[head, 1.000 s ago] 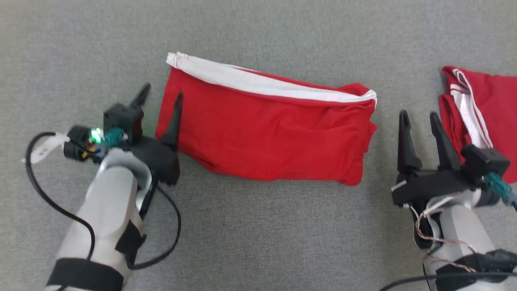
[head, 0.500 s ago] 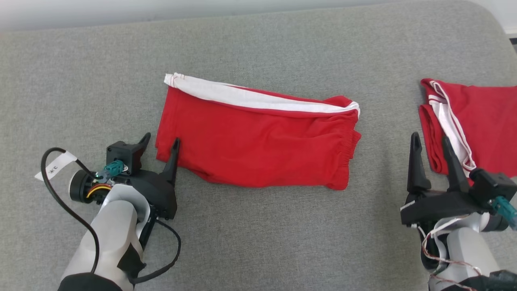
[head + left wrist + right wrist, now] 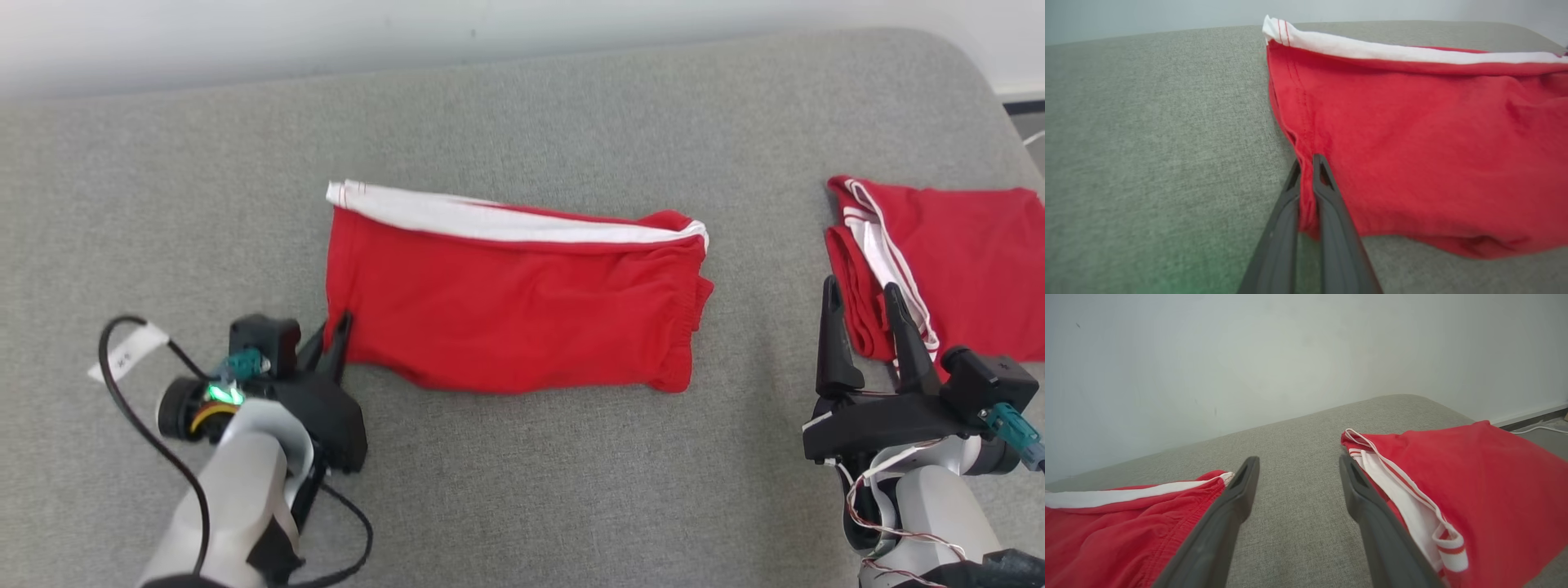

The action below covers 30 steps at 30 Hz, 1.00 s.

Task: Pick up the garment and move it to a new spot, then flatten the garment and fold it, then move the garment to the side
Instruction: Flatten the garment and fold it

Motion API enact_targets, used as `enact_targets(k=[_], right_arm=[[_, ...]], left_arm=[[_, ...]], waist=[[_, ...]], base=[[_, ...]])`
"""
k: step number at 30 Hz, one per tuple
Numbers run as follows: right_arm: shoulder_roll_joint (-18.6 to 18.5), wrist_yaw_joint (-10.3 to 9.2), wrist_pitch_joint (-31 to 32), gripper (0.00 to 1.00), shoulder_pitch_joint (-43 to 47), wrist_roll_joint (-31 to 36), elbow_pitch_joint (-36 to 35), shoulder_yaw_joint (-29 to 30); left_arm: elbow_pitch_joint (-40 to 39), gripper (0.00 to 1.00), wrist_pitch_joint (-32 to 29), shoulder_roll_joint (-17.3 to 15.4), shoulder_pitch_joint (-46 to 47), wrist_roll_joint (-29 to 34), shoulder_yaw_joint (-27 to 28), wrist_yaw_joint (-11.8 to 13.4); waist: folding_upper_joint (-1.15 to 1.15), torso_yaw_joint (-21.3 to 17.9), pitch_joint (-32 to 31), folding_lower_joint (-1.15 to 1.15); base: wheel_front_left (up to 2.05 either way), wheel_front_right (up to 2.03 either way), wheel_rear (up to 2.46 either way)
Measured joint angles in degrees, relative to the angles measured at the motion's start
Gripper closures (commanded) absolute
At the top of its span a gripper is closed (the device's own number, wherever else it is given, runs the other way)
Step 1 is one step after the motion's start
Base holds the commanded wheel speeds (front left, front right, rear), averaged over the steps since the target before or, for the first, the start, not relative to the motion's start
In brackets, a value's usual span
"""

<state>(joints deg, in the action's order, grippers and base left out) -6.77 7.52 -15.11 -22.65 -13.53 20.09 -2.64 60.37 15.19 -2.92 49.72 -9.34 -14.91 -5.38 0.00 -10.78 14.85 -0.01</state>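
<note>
The left hand point(image 3: 1307, 163), fully closed on the garment point(image 3: 1412, 143) corner.

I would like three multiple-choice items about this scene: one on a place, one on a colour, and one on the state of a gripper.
1. Where does the second red garment lie from the folded garment?
A. On the robot's right.
B. On the robot's left.
C. On top of it.

2. What colour is the band along the folded garment's far edge?
A. Blue.
B. White.
C. Yellow.

3. How is the left gripper?
A. Open, apart from the cloth.
B. Open around the band.
C. Shut on the folded garment's near corner.

Answers:
1 A: in the head view it lies beside the right gripper.
2 B: the band is white against the red.
3 C: the left wrist view shows red cloth pinched between the fingers.
</note>
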Motion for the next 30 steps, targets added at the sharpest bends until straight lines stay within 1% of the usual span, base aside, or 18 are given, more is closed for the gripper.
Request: enact_targets(k=[6,10,16,18,20,21,22,23,27,30], right_arm=[[-0.03,0.0,0.01,0.0,1.24,-0.05,1.0,-0.54],[0.02,0.0,0.01,0.0,2.25,-0.37,2.04,-1.7],[0.02,0.0,0.0,0.0,3.94,-0.6,3.22,-2.66],[0.02,0.0,0.01,0.0,4.46,-0.66,3.39,-3.0],[-0.12,0.0,0.01,0.0,4.51,-0.83,3.49,-3.13],[-0.18,0.0,0.01,0.0,4.5,-0.94,3.49,-3.18],[-0.23,0.0,0.01,0.0,4.52,-1.01,3.58,-3.27],[-0.23,0.0,0.0,0.0,4.52,-1.09,3.66,-3.42],[-0.09,0.0,0.01,0.0,4.54,-1.54,3.94,-4.1],[-0.18,0.0,0.01,0.0,4.54,-2.14,4.76,-4.57]], left_arm=[[-3.37,1.0,-0.01,0.03,-5.61,-1.87,0.13,1.03],[-5.97,1.0,-0.03,0.05,-9.76,-3.55,0.36,2.23],[-8.98,1.0,-0.05,0.08,-15.47,-6.32,-1.0,3.6],[-9.58,1.0,-0.05,0.07,-16.47,-6.56,-1.25,4.5],[-10.58,1.0,-0.07,0.08,-17.03,-6.66,-1.38,4.89],[-11.52,0.65,-0.07,0.09,-17.16,-6.53,-1.21,5.39],[-12.63,0.11,-0.08,0.08,-17.36,-6.41,-0.87,5.64],[-13.44,0.0,-0.08,0.05,-17.67,-6.1,-0.76,6.09],[-17.77,0.0,-0.08,0.03,-19.91,-4.6,0.52,6.97],[-20.91,0.0,-0.08,0.05,-21.85,-3.14,1.98,7.03]], waist=[[0.0,0.69,-2.8,0.0],[0.0,1.47,-5.0,0.0],[0.0,3.58,-7.53,0.0],[0.0,4.31,-8.06,0.0],[0.0,4.98,-8.46,0.0],[0.0,5.28,-8.62,0.0],[0.0,5.57,-8.75,0.0],[0.0,5.82,-8.88,0.0],[0.0,6.76,-9.3,0.0],[0.0,7.72,-9.41,0.01]], base=[[0.0,0.0,0.0],[0.0,0.0,0.0],[0.0,0.0,0.0],[0.0,0.0,0.0],[0.0,0.0,0.0],[0.0,0.0,0.0],[0.0,0.0,0.0],[0.0,0.0,0.0],[0.0,0.0,0.0],[0.0,0.0,0.0]])
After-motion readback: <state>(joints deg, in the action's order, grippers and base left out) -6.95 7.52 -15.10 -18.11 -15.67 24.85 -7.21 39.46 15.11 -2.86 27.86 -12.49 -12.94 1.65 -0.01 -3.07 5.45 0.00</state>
